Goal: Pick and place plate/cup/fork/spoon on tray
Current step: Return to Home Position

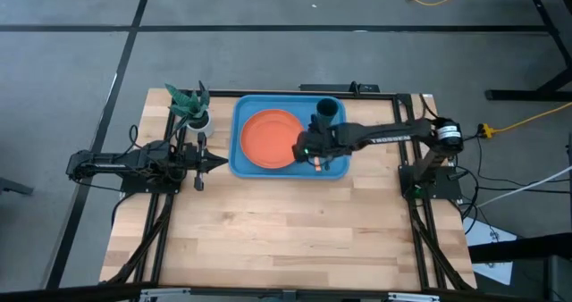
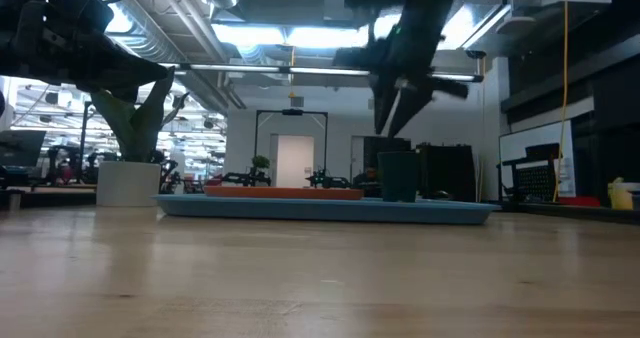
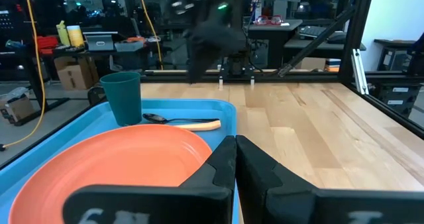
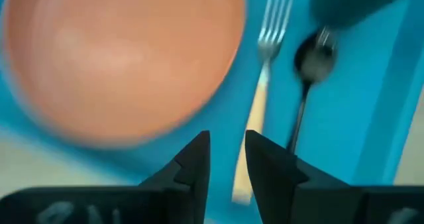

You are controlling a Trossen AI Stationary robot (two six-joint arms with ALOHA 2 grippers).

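The light-blue tray point(image 1: 246, 163) lies at the table's far middle. On it rest the orange plate point(image 1: 271, 139), the upright teal cup point(image 1: 327, 111), and the fork point(image 4: 265, 71) and dark spoon point(image 4: 308, 71), side by side on the tray floor. My right gripper point(image 4: 227, 164) hovers above the tray between plate and cutlery. It points down, its fingers a little apart and empty, and it stands clear of the tray in the low view point(image 2: 395, 108). My left gripper point(image 1: 214, 162) is shut and empty beside the tray's left edge.
A small white pot with a green plant point(image 1: 197, 114) stands at the far left, next to my left arm. The wooden tabletop point(image 1: 286, 230) lies bare on the near side of the tray. Black frame rails run along the table's edges.
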